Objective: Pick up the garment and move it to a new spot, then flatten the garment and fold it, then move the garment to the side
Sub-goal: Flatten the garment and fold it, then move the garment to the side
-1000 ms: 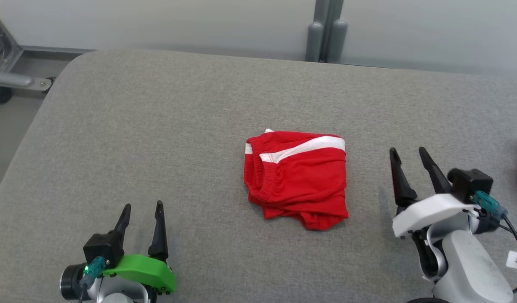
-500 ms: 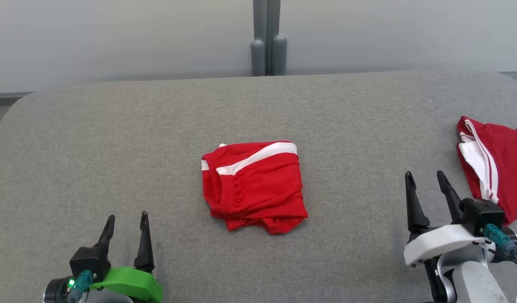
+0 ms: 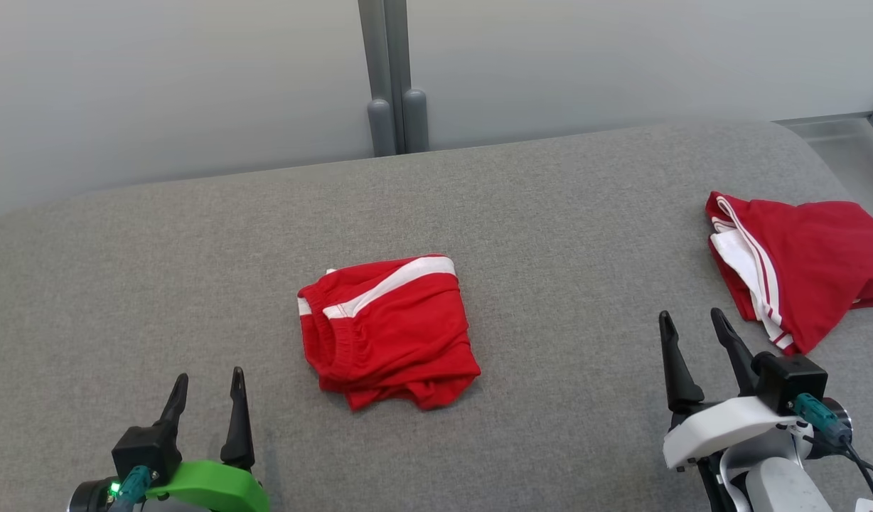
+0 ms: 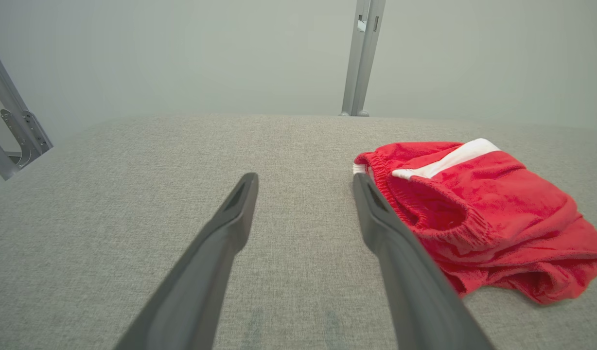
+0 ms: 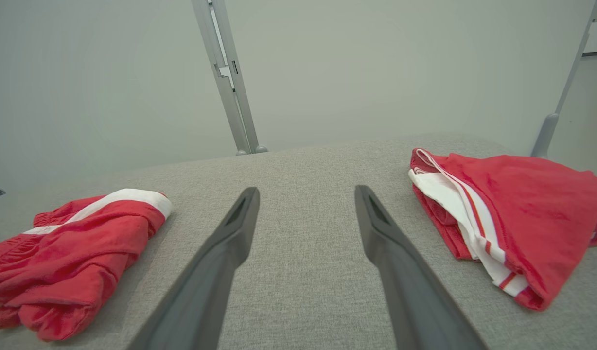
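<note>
Down at the near left, the left gripper (image 3: 210, 375) sits low over the grey padded table (image 3: 550, 213), fingers spread as wide as they go and nothing between them. Off to its right and a bit farther back are the folded red shorts (image 3: 387, 331), pretty much mid-table, white stripe along the far edge and the elastic waistband facing left. They're near that gripper but clearly apart from it, no contact.

Keep going right and you hit the right gripper (image 3: 691, 314) at the near right, also wide open and empty, well apart from the folded shorts. Just beyond its fingertips, to the right and farther back, lies a second red garment (image 3: 799, 263) with white trim, loosely bunched near the table's right end. It isn't touching the gripper either.

Compared with half a second ago, the head camera has swung right: the grey post (image 3: 394, 107) behind the table shows further left, and the second garment is almost fully in the picture. The clothes themselves haven't shifted, and both grippers are spread the same.
</note>
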Robot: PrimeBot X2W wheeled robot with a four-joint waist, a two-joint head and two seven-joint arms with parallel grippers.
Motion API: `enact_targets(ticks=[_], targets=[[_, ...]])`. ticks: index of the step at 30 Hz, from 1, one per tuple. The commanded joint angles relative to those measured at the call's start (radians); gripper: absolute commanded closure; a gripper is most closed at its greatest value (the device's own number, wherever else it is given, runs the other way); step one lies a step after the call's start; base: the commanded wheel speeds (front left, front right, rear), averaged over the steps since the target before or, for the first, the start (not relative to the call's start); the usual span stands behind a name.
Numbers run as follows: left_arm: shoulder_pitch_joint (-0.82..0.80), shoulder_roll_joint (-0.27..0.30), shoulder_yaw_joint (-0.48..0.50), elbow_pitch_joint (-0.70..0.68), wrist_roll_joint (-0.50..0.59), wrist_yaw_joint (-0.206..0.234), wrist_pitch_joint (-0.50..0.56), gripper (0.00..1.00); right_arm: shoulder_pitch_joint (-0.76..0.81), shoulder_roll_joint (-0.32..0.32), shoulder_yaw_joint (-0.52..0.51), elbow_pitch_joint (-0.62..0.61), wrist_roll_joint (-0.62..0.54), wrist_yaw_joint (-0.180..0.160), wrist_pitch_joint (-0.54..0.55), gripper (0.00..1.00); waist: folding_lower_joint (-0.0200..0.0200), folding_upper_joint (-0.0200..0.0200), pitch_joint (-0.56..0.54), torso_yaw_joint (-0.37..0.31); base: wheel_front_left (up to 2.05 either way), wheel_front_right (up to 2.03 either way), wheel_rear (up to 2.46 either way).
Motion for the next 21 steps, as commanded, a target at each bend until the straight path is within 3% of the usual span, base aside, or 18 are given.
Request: enact_targets(ticks=[1,13,21], targets=[[0.021,0.004,0.002,0.0,0.006,-0.002,0.001,0.0,0.011,-0.001,0.006,0.005,0.006,0.0,-0.002,0.0,0.0,0.0,-0.007,-0.006,0.0,0.0,0.0],[0.013,0.004,-0.008,0.0,0.002,-0.001,0.001,0.0,0.015,-0.001,0.018,0.018,0.019,0.0,-0.002,0.0,0.0,0.0,0.006,0.025,0.0,0.0,0.0],[-0.023,0.004,-0.054,-0.02,-0.004,-0.005,0.001,0.0,-0.039,-0.001,0.048,0.044,0.026,0.0,-0.002,0.0,0.0,0.0,0.07,0.116,0.0,0.0,0.0]])
